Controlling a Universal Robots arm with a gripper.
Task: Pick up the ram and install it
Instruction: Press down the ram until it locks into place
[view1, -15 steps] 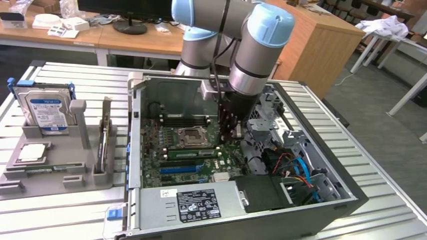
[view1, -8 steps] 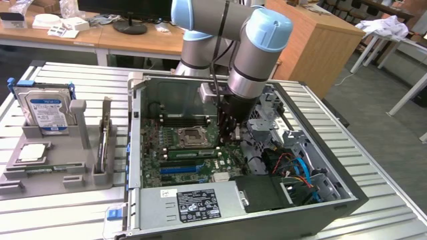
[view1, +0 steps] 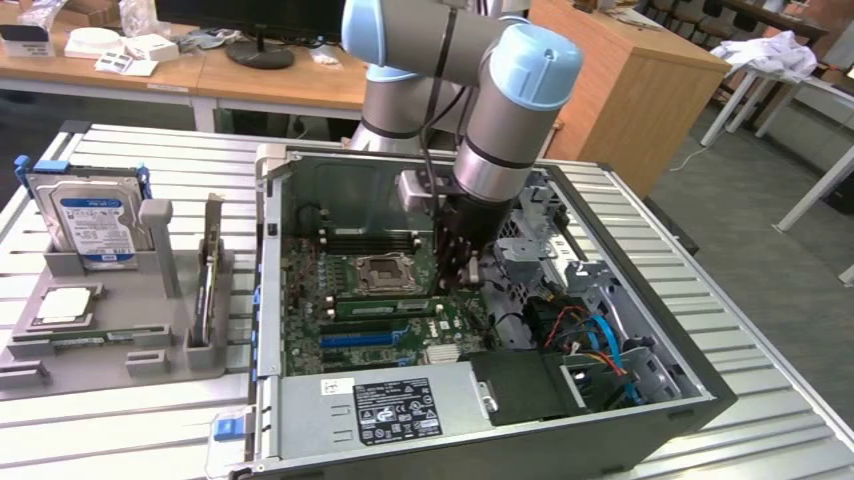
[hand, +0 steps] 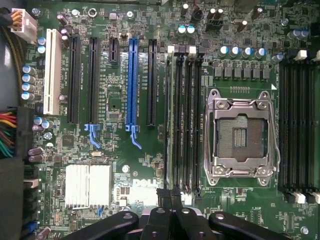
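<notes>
The ram (hand: 170, 125) is a thin green stick seen edge-on, standing in the black memory slot closest to the expansion slots. In the exterior view the ram (view1: 380, 306) is a green strip just in front of the CPU socket (view1: 380, 272). My gripper (hand: 170, 196) is shut, its black fingertips pressed together right over one end of the stick. Seen from outside, the gripper (view1: 455, 280) reaches straight down into the open computer case (view1: 694, 390), at the end of the stick on the exterior view's right. Whether the tips touch the stick I cannot tell.
Empty memory slots (hand: 189, 125) lie beside the ram, with more (hand: 300, 125) past the CPU socket (hand: 240, 132). A blue expansion slot (hand: 132, 80) and heatsink (hand: 87, 185) are nearby. Cables (view1: 601, 350) and the power supply (view1: 387, 405) crowd the case. A hard drive (view1: 94, 225) stands on a grey tray (view1: 120, 330).
</notes>
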